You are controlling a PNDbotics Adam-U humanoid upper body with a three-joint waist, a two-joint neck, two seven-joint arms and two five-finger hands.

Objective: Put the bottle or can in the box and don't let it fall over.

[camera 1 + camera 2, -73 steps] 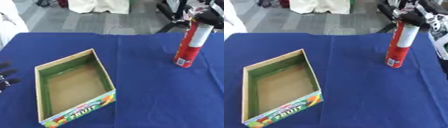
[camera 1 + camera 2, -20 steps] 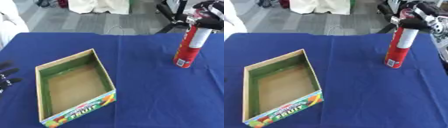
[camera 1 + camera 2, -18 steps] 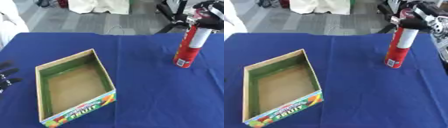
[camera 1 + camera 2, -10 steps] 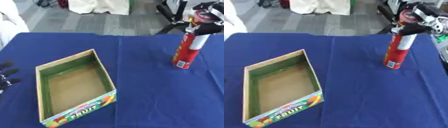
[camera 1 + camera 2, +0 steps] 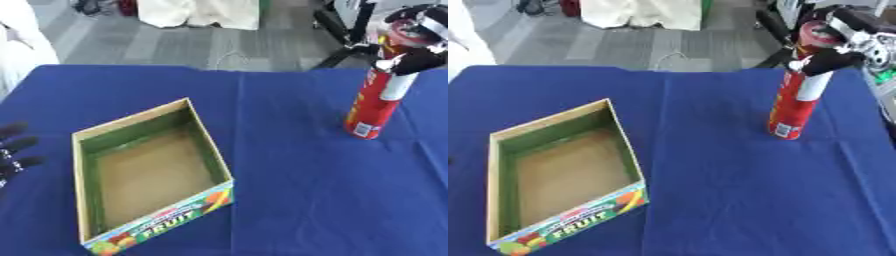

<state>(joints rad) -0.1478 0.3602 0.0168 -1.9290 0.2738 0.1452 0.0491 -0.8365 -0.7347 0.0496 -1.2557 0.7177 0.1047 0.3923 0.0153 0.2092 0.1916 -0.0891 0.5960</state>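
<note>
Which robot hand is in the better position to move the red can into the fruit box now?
The right robot hand: it already grips the red can near its top. The left robot hand rests open at the table's left edge, just left of the box.

An open box (image 5: 149,175) sits on the near left part of a table (image 5: 297,200), its long sides running askew from the near edge toward the far middle. A tall can (image 5: 796,95) stands upright on the far right of the table, well apart from the box, with the right hand (image 5: 833,50) curled round its top. The left hand (image 5: 13,150) shows at the left edge, just left of the box, resting with relaxed fingers.
</note>
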